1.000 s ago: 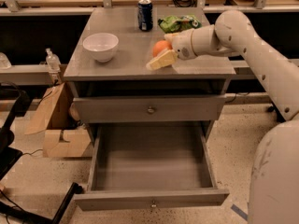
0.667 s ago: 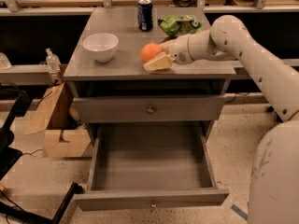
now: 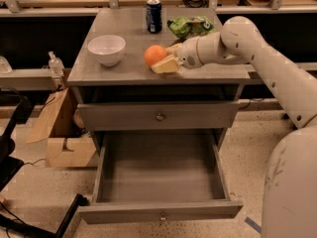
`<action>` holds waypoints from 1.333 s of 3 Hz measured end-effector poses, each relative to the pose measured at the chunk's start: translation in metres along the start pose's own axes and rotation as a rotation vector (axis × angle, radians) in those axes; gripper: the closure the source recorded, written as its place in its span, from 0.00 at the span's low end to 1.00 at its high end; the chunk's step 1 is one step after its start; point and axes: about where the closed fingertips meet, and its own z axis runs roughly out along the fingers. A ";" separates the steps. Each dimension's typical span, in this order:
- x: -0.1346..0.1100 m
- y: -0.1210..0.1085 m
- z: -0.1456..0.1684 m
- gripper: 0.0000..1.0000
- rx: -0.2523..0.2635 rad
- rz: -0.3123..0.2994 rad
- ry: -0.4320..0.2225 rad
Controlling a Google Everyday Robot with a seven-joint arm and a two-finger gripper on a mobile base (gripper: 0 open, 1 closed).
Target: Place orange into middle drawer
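Observation:
The orange [image 3: 154, 54] is at the middle of the grey cabinet top [image 3: 124, 71], just right of centre. My gripper [image 3: 162, 58] reaches in from the right and is shut on the orange, with one yellowish finger [image 3: 166, 65] in front of it and the other behind. The orange is at or barely above the surface. The middle drawer [image 3: 158, 175] is pulled out wide open below, its flat floor bare, with a small knob [image 3: 162, 215] on its front panel.
A white bowl [image 3: 106, 48] stands at the left of the top. A blue can [image 3: 154, 15] and a green snack bag [image 3: 190, 25] are at the back. A closed drawer [image 3: 159, 116] sits above the open one. A cardboard box [image 3: 62, 138] stands on the floor at the left.
My gripper has moved left across the cabinet top, and the orange has moved left with it, away from the snack bag.

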 end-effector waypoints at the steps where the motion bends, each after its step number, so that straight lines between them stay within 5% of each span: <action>1: 0.000 0.002 0.003 0.41 -0.006 0.000 0.000; 2: 0.000 0.002 0.004 0.41 -0.006 0.000 0.000; 4: -0.002 0.006 0.011 0.00 -0.020 -0.001 -0.001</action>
